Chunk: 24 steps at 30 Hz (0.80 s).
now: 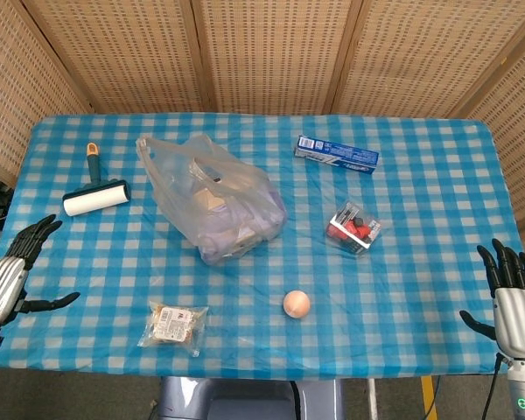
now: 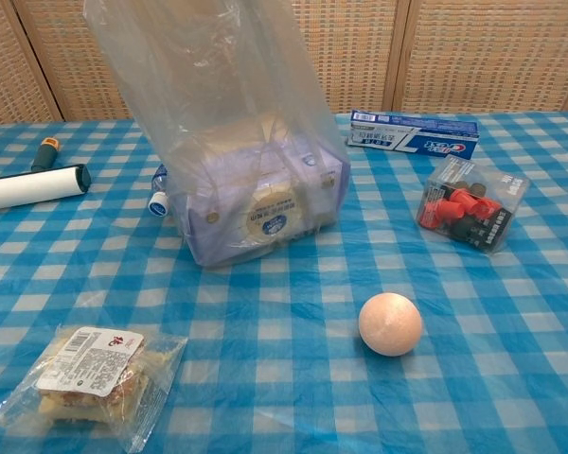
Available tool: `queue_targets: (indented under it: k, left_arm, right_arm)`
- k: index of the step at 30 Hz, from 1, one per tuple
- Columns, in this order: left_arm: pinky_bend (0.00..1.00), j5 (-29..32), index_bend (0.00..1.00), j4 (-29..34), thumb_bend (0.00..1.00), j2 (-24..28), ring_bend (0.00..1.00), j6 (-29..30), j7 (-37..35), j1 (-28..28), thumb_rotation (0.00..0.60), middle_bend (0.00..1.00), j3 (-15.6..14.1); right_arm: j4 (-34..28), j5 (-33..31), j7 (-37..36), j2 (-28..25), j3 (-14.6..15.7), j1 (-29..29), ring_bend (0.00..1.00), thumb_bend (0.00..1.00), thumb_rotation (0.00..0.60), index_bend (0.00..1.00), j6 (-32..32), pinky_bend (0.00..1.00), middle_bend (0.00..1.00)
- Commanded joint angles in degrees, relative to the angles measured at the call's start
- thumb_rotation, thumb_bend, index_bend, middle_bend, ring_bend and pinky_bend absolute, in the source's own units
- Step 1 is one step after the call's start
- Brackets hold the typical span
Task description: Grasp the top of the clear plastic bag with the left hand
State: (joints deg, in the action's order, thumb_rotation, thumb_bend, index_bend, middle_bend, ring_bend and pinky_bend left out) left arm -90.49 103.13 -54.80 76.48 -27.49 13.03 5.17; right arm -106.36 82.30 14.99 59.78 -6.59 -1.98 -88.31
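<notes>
The clear plastic bag (image 1: pixel 212 198) stands mid-table (image 1: pixel 420 219), its top upright (contents visible inside). The left hand (image 1: pixel 10 278) hovers empty, fingers spread, at the near-left edge; the right hand (image 1: pixel 514 308) likewise, near-right.

You see the clear plastic bag (image 2: pixel 218 113) as thin, glossy, crinkled film; the checked tablecloth (image 2: pixel 511 312) beneath looks smooth and slightly shiny.

Lint roller (image 1: pixel 96 196), toothpaste box (image 1: pixel 336 155), ball (image 1: pixel 297 304), snack packet (image 1: pixel 173 325) on checked tablecloth (image 1: pixel 420 219)

Overhead head view; low chest close-up
</notes>
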Motion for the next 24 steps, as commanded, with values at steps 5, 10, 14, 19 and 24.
queue_targets:
  k: [5, 10, 14, 19, 24]
  left_arm:
    - [0.00, 5.66, 0.00, 2.36, 0.00, 1.31, 0.00, -17.91, -36.06, 16.14, 0.600, 0.00, 8.56]
    - [0.00, 8.83, 0.00, 1.29, 0.00, 0.82, 0.00, -21.77, -44.42, 19.83, 0.600, 0.00, 11.39]
    - [0.00, 11.01, 0.00, 0.88, 0.00, 0.08, 0.00, -26.06, -48.76, 23.63, 0.600, 0.00, 13.67]
    - [0.00, 16.31, 0.00, 1.61, 0.00, -0.17, 0.00, -32.33, -49.46, 27.82, 0.600, 0.00, 15.83]
    - [0.00, 21.92, 0.00, 1.78, 0.00, -1.97, 0.00, -35.73, -48.77, 29.58, 0.600, 0.00, 16.89]
  right_arm:
    - [0.61, -3.00, -0.10, 0.33, -0.94, -0.78, 0.00, 0.00, 0.600, 0.00, 1.58, 0.00, 0.00]
    - [1.13, -4.53, -0.65, 0.16, -1.43, -0.97, 0.00, 0.00, 0.600, 0.00, 2.02, 0.00, 0.00]
    - [1.47, -5.75, -1.54, -0.15, -1.92, -1.02, 0.00, 0.00, 0.600, 0.00, 2.15, 0.00, 0.00]
    - [1.61, -6.47, -2.27, -0.44, -2.08, -1.15, 0.00, 0.00, 0.600, 0.00, 2.55, 0.00, 0.00]
    - [1.95, -7.23, -3.23, -0.83, -2.24, -1.12, 0.00, 0.00, 0.600, 0.00, 2.75, 0.00, 0.00]
